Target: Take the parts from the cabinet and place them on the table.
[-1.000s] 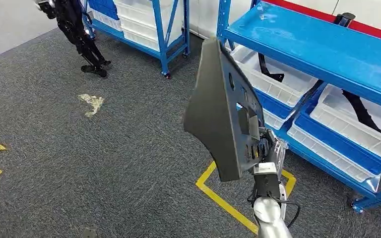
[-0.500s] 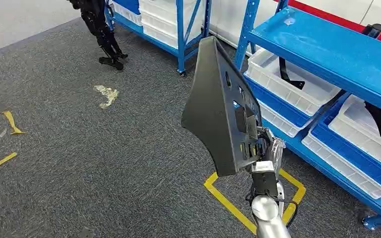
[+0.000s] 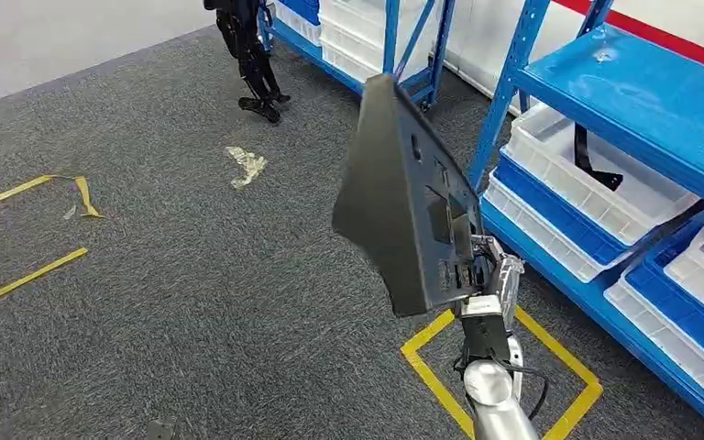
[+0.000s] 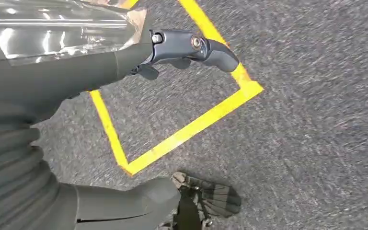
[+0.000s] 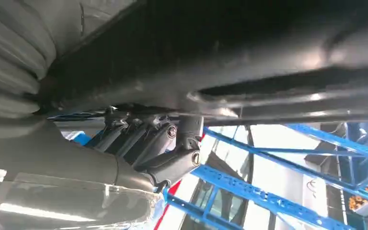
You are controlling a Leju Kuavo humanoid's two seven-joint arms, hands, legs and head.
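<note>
head view: the dark grey panel part (image 3: pixel 403 206) stands upright in the air, gripped at its lower edge by the right robot hand (image 3: pixel 486 275), likely to keep it off the blue cabinet (image 3: pixel 605 92). the left robot hand (image 4: pixel 124 62) hangs over the carpet, fingers apart, holding nothing.

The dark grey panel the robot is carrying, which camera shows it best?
The head view: the dark grey panel appears whole, upright, held from below by the right hand. The right wrist view gives just a close, dark underside above the fingers. The left wrist view faces the carpet instead.
</note>
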